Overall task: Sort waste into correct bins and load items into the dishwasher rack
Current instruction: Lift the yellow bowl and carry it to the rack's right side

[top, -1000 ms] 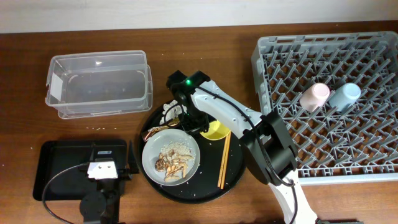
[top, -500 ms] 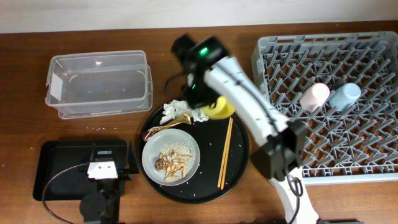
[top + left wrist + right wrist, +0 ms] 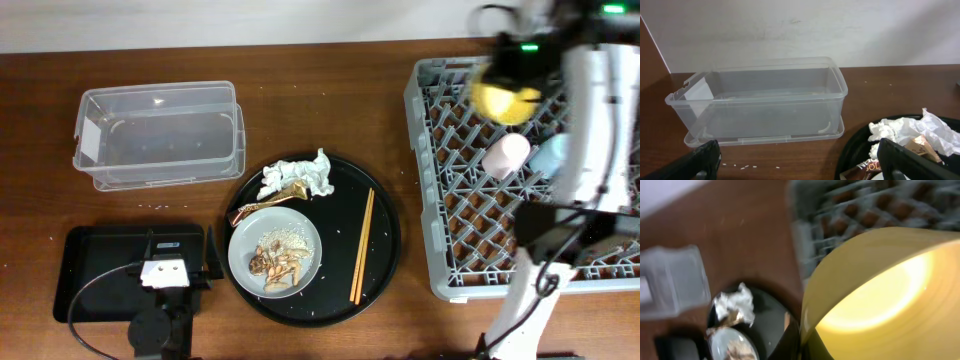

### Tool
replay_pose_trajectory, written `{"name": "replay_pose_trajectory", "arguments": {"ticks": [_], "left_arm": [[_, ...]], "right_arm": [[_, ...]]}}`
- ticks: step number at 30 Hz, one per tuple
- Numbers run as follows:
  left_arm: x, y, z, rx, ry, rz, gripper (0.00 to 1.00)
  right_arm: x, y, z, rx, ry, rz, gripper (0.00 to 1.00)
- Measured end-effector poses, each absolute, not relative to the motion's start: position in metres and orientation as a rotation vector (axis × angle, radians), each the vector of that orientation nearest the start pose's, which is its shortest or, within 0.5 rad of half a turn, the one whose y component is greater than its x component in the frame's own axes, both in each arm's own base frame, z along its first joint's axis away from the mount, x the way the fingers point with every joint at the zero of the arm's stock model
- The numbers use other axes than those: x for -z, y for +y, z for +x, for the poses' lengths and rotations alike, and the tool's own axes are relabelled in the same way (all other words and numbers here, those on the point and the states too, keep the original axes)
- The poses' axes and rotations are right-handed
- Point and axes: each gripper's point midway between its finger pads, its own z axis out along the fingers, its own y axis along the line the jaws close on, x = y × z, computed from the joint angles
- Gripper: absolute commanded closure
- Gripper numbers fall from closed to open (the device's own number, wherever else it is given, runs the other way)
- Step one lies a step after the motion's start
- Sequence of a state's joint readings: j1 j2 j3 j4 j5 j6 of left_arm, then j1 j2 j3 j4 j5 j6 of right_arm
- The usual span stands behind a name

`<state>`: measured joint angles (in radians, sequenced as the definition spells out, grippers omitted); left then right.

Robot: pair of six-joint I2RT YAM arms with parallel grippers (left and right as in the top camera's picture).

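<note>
My right gripper (image 3: 512, 82) is shut on the rim of the yellow-green bowl (image 3: 505, 100) and holds it in the air above the back part of the grey dishwasher rack (image 3: 421, 180). The right wrist view is blurred; the bowl (image 3: 880, 295) fills its right part, pinched at my right gripper (image 3: 802, 341). A pink cup (image 3: 506, 153) and a light blue cup (image 3: 551, 152) lie in the rack. The grey plate (image 3: 300, 262) with rice and food scraps, white tissue (image 3: 298, 176), gold-brown wrapper (image 3: 268, 203) and chopsticks (image 3: 361, 244) lie on the round black tray (image 3: 388, 225). My left gripper (image 3: 178, 245) is open and empty.
The clear plastic box (image 3: 158, 133) stands at the back left, empty; it also shows in the left wrist view (image 3: 760, 100). The shallow black tray (image 3: 90, 270) lies at the front left under my left arm. Loose rice grains (image 3: 747, 167) lie on the table.
My right gripper has lifted the yellow-green bowl off the round black tray and carried it right, to above the rack. The left arm has not moved.
</note>
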<state>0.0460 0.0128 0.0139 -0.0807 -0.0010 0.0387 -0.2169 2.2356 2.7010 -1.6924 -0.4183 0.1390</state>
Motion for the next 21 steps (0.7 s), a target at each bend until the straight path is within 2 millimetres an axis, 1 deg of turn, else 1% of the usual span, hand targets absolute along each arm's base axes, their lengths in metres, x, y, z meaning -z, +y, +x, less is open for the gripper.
{"name": "replay_pose_trajectory", "arguments": {"ticks": [2, 3, 4, 6, 8, 10, 11, 12, 13, 14, 15, 16, 21], "left_arm": [[-0.158, 0.011, 0.246, -0.065, 1.651, -0.007, 0.01], [-0.158, 0.011, 0.246, -0.065, 1.651, -0.007, 0.01], [-0.158, 0.011, 0.246, -0.065, 1.651, -0.007, 0.01], [-0.158, 0.011, 0.246, -0.065, 1.651, -0.007, 0.01], [-0.158, 0.011, 0.246, -0.065, 1.651, -0.007, 0.01], [-0.158, 0.011, 0.246, -0.065, 1.651, -0.007, 0.01], [-0.158, 0.011, 0.246, -0.065, 1.651, -0.007, 0.01], [-0.158, 0.011, 0.246, -0.065, 1.651, -0.007, 0.01], [-0.158, 0.011, 0.246, -0.065, 1.651, -0.007, 0.01], [-0.158, 0.011, 0.246, -0.065, 1.651, -0.007, 0.01], [-0.158, 0.011, 0.246, -0.065, 1.651, -0.007, 0.01], [-0.158, 0.011, 0.246, -0.065, 1.65, -0.007, 0.01], [-0.158, 0.011, 0.246, -0.065, 1.651, -0.007, 0.01]], "right_arm": [[-0.27, -0.069, 0.453, -0.598, 2.656, 0.462, 0.96], [-0.269, -0.093, 0.448, -0.611, 2.633, 0.519, 0.96], [-0.267, -0.112, 0.442, -0.617, 2.62, 0.57, 0.96], [-0.258, -0.144, 0.43, -0.642, 2.604, 0.657, 0.96], [-0.248, -0.163, 0.419, -0.703, 2.598, 0.676, 0.96], [-0.235, -0.17, 0.408, -0.859, 2.564, 0.665, 0.96], [-0.232, -0.172, 0.406, -0.925, 2.54, 0.654, 0.96], [-0.227, -0.173, 0.402, -1.032, 2.491, 0.637, 0.96], [-0.225, -0.174, 0.399, -1.088, 2.456, 0.627, 0.96], [-0.223, -0.177, 0.395, -1.183, 2.381, 0.61, 0.96], [-0.222, -0.181, 0.392, -1.237, 2.327, 0.612, 0.96], [-0.219, -0.189, 0.385, -1.29, 2.253, 0.616, 0.96], [-0.211, -0.218, 0.364, -1.388, 2.04, 0.687, 0.96]]}}
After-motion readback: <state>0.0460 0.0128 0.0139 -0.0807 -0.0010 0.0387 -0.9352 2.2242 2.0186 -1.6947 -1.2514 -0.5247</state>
